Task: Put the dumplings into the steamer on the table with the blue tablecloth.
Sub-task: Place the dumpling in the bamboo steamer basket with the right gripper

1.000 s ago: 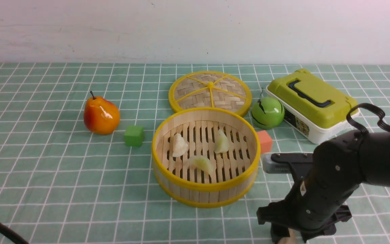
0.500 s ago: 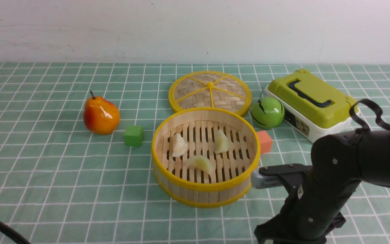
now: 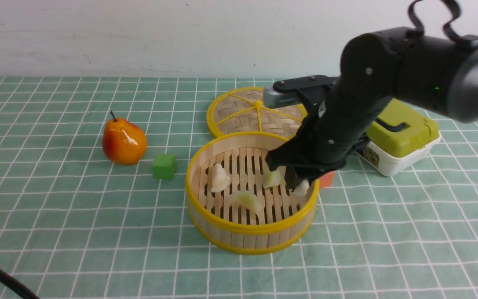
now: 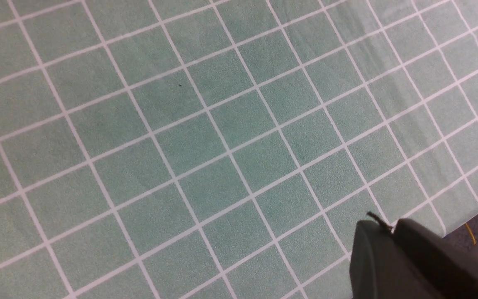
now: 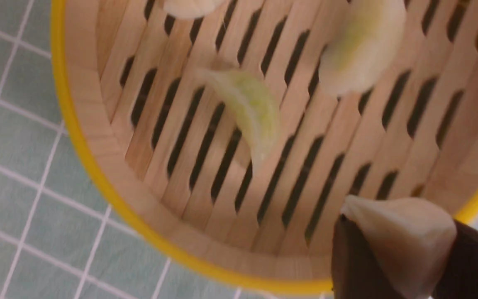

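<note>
The round bamboo steamer [image 3: 206, 160] with yellow rims stands mid-table on the teal grid tablecloth [image 3: 56, 216]. Three pale dumplings lie on its slatted floor: one at the left [image 3: 220, 178], one in the front middle [image 3: 247, 200], one further back [image 3: 271, 179]. My right gripper [image 3: 299, 185] hangs over the steamer's right inner side, shut on a fourth dumpling [image 3: 302, 189]. In the right wrist view that dumpling [image 5: 403, 236] sits between the dark fingers above the slats [image 5: 222, 124]. My left gripper [image 4: 392, 226] shows shut and empty over bare cloth [image 4: 206, 137].
The flat woven lid [image 3: 257, 112] lies behind the steamer. A pear [image 3: 123, 142] and green cube [image 3: 164, 166] sit to the left. An orange cube [image 3: 327, 179], partly hidden, and a green lunch box [image 3: 401, 139] are to the right. The table edge [image 4: 471, 216] shows near my left gripper.
My right arm has risen from the front right of the table and swung left and back over the steamer, carrying a dumpling. The three dumplings inside have not moved.
</note>
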Robot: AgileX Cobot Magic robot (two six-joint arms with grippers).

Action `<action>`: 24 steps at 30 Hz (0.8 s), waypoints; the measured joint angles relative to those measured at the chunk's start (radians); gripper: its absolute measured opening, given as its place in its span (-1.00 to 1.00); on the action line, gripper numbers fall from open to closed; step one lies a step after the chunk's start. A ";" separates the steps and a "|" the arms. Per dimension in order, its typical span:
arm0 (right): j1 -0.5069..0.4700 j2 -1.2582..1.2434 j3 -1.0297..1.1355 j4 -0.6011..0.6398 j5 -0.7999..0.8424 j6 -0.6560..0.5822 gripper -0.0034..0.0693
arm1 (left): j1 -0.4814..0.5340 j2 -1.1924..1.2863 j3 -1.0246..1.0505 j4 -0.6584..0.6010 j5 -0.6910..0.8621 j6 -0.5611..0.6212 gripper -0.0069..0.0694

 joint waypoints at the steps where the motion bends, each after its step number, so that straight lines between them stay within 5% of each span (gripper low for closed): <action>1: 0.000 0.056 -0.041 0.000 0.000 0.001 -0.25 | 0.000 0.000 0.000 0.000 0.000 0.000 -0.69; 8: 0.000 0.210 -0.131 -0.001 -0.001 0.008 -0.20 | 0.000 0.000 0.000 0.000 0.000 0.000 -0.68; 16: 0.004 0.179 -0.177 0.002 0.056 0.004 0.34 | 0.000 -0.002 0.000 -0.008 -0.011 -0.039 -0.67; 24: 0.120 -0.093 -0.117 -0.017 0.057 -0.097 0.06 | 0.000 -0.180 0.078 0.077 -0.148 -0.141 -0.65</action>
